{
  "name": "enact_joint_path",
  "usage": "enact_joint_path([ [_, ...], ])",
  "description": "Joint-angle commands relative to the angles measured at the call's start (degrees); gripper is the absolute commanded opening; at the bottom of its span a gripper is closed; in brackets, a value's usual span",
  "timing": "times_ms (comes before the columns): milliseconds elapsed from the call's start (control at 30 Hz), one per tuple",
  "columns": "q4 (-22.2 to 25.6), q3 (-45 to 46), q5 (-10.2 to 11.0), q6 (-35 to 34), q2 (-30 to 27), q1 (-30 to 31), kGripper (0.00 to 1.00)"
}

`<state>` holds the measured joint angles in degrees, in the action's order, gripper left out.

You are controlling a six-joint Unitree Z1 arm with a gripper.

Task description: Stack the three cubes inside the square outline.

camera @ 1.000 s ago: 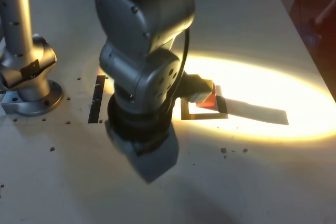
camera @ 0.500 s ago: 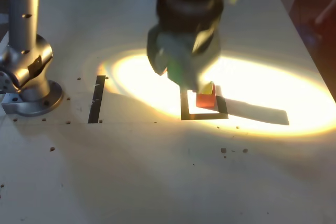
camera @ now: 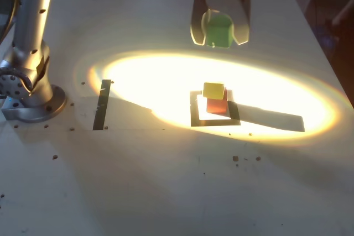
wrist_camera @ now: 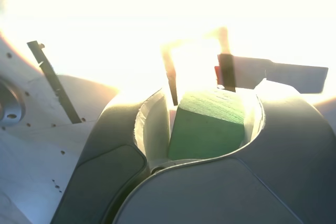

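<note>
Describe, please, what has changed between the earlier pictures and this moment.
The gripper has swung toward the exterior view's right and now hangs beyond the stack, with the green cube held between its jaws. No grasp or release shows. The red cube, the square outline and the black tape strip stayed put.

black tape strip [camera: 102, 104] | pale table [camera: 133, 186], small dark marks | bright light patch [camera: 149, 75]

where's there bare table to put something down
Bare: the table in front of the black square outline, and between it and the black strip. Crowded: the outline itself, where the yellow cube sits on the red cube.
</note>
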<state>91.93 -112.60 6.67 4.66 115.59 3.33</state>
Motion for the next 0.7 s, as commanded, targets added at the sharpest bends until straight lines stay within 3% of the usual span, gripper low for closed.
enact_joint_path([
  [0, -0.01, 1.28, -0.11, -0.86, 0.41, 0.12, 0.25],
  [333, -3.55, 5.85, -0.37, -4.56, 1.49, 3.10, 0.25],
  [667, -4.67, 5.63, -2.68, -5.36, 3.58, 4.15, 0.25],
])
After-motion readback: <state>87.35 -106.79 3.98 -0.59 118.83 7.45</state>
